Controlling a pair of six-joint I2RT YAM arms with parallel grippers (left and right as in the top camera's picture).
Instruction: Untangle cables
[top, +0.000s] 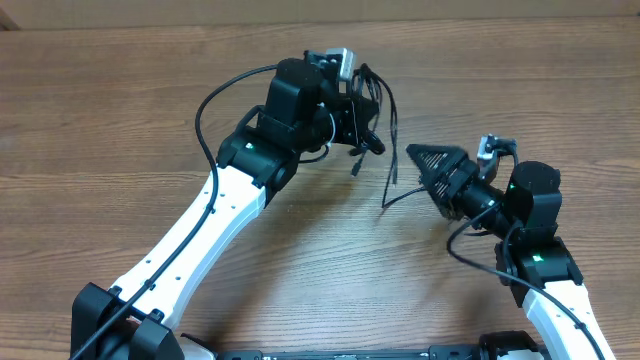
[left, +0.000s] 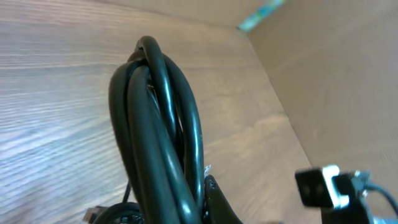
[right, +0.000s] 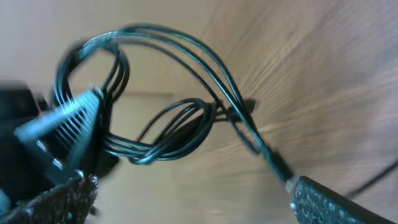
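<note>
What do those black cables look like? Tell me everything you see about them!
The cables are thin, shiny black cords, rubbery-looking, bent into several loops and bunched together. The bunch hangs at the left gripper, which appears to hold it over the wooden table. A few loose ends dangle, tipped with small plugs. One strand trails away to a finger of the right gripper, whose fingers are spread apart.

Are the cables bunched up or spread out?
Bunched up: the cables sit in tight loops at the left gripper, with one strand trailing toward the right gripper.
</note>
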